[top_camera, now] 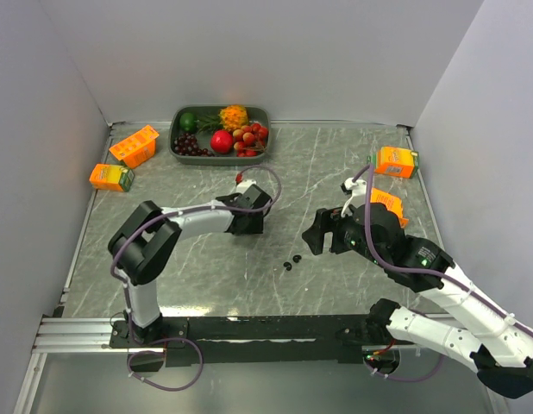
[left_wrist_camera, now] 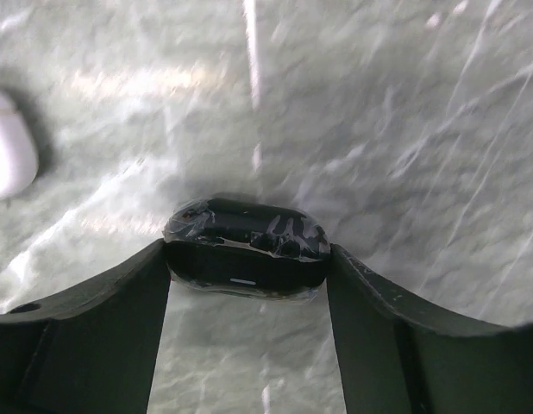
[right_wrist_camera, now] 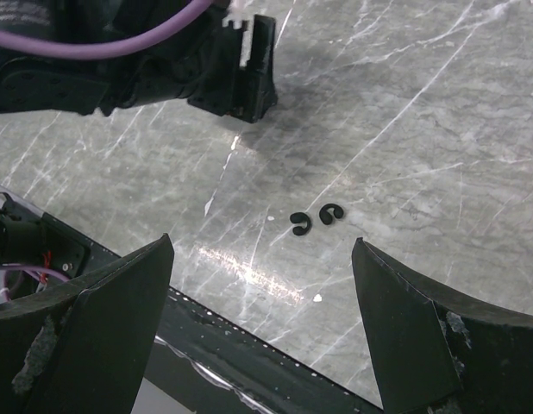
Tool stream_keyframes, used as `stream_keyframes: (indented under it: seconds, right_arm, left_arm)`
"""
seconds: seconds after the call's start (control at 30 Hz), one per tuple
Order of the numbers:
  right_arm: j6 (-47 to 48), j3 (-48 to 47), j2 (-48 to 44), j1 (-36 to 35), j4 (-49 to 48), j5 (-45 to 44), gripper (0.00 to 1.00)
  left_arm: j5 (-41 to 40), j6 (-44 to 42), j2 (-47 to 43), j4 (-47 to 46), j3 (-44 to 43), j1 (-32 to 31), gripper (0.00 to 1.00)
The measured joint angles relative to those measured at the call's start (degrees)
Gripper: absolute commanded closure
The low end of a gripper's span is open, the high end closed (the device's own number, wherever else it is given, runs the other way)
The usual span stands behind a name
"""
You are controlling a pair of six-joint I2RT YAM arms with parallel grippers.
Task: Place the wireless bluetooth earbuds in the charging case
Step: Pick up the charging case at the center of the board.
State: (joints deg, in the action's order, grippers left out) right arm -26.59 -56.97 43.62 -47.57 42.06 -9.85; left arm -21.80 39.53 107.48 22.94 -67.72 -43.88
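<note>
Right now the left pincer (left_wrist_camera: pixel 247 259) is clamped across the charging case (left_wrist_camera: pixel 245 233), a glossy black shell pinched between both fingers and sitting low over the marbled bench (top_camera: pixel 335 164). Off to its left, a rounded white object (left_wrist_camera: pixel 8 142) lies on the bench; what it is I can't make out. Over on the other side, the right pincer (right_wrist_camera: pixel 262 250) hangs released, fingers spread wide with nothing between them. Just ahead of it, two tiny black earbuds (right_wrist_camera: pixel 301 223) (right_wrist_camera: pixel 332 213) lie side by side on the bench, between the two arms and apart from the case. At the far edge sits a fruit tray (top_camera: pixel 176 142), with orange cartons (top_camera: pixel 134 145) towards the corners.
</note>
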Motion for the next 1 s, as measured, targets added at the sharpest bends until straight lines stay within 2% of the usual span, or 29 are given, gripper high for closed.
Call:
stream_keyframes:
  seconds: [0.17,0.27,0.37,0.43,0.47,0.6,0.8,1.0]
  right_arm:
    - [-0.83,-0.70,0.31,0.00,0.76,-0.83,0.07]
    - [-1.09,-1.66,0.70,0.00,0.79,-1.07,0.06]
    - [-1.03,-1.66,0.33,0.00,-0.55,0.57,0.02]
    - [-0.81,-1.64,0.00,0.17,-1.81,2.91,0.01]
    - [-0.59,-1.66,0.07,0.22,-2.36,4.33,0.01]
    - [0.76,-2.51,2.27,0.26,-2.64,9.64,0.01]
    - [2.64,-4.68,9.81,0.26,-2.97,18.14,0.01]
    - [3.58,-4.96,16.15,-0.31,-3.50,22.49,0.01]
  left_arm:
    - [1.27,-2.40,-8.24,-3.82,9.88,-0.02,0.99]
    - [5.07,-5.64,-18.36,-9.55,18.29,-0.09,0.99]
    - [11.04,-10.38,-32.15,-20.96,28.57,-0.68,0.99]
    - [15.41,-14.08,-41.46,-32.98,37.09,-2.08,0.99]
    - [18.56,-17.18,-47.56,-41.86,44.15,-3.61,0.99]
    - [25.35,-25.03,-60.08,-55.56,58.36,-7.82,0.99]
    - [26.08,-33.20,-66.62,-61.57,60.22,-12.66,0.99]
    - [22.82,-40.48,-68.65,-60.98,59.17,-19.19,0.99]
